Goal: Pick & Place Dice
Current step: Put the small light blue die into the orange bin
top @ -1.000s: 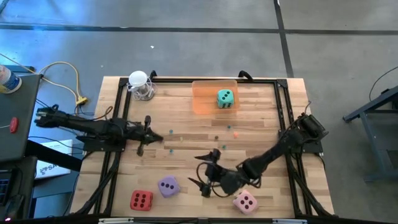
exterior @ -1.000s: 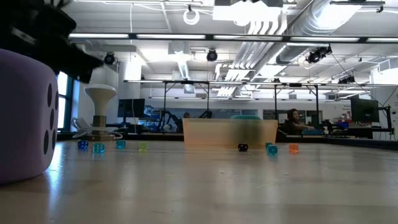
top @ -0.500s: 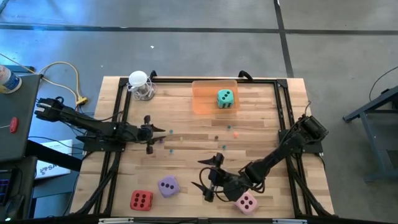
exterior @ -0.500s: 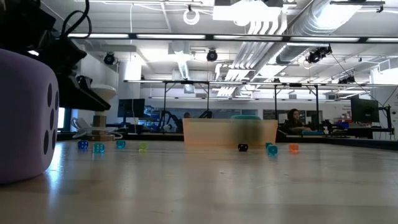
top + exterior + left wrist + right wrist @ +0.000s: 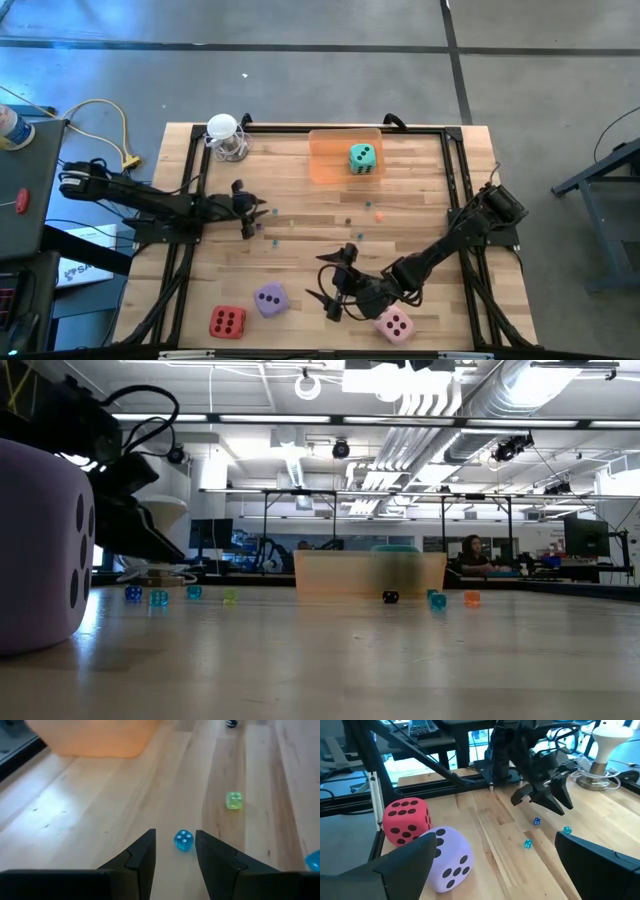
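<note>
1. Soft, round-cornered dice on the wooden desk (image 5: 300, 200): red die (image 5: 227, 322) and purple die (image 5: 269, 299) lower left, pink die (image 5: 395, 324) lower centre, teal die (image 5: 362, 158) in the translucent orange tray (image 5: 328, 160) at upper centre.
2. Right end effector (image 5: 335, 293), fingers wide apart, is between purple and pink.
3. Left end effector (image 5: 174, 851), fingers slightly apart, apparently empty, frames a tiny blue die (image 5: 183, 840), seen clearly only from its wrist.

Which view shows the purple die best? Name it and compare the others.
The right wrist view: the purple die is close, two pipped faces visible, beside the red die. The high view shows it small from above; the low view crops it at the edge; the left wrist view misses it.
</note>
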